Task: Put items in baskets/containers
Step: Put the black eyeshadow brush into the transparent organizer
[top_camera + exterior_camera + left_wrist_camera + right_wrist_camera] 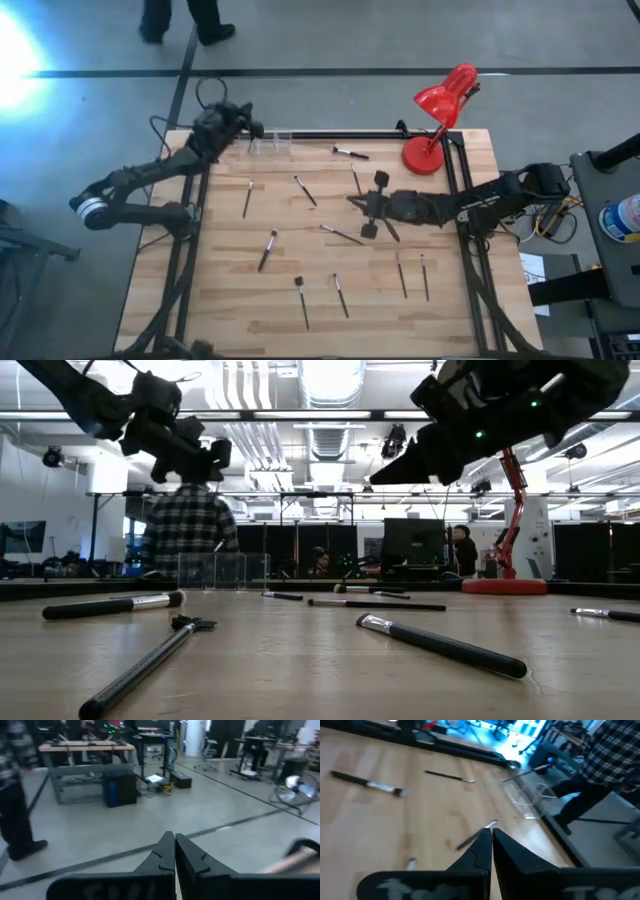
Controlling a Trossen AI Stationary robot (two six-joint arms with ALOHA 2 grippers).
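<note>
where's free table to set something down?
Bare wood: the near left corner, left of the brushes, and the far right strip past the red lamp. Crowded: table centre, brushes scattered around the right end effector.

— Is any writing, label or number legible anywhere?
— No. Nothing on the worktop, the brushes or the red lamp can be read; the room's screens are too far off.

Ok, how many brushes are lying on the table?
10 brushes: one by the lamp, three mid-table, two on the left, four toward the front edge; the right arm may hide more.
</note>
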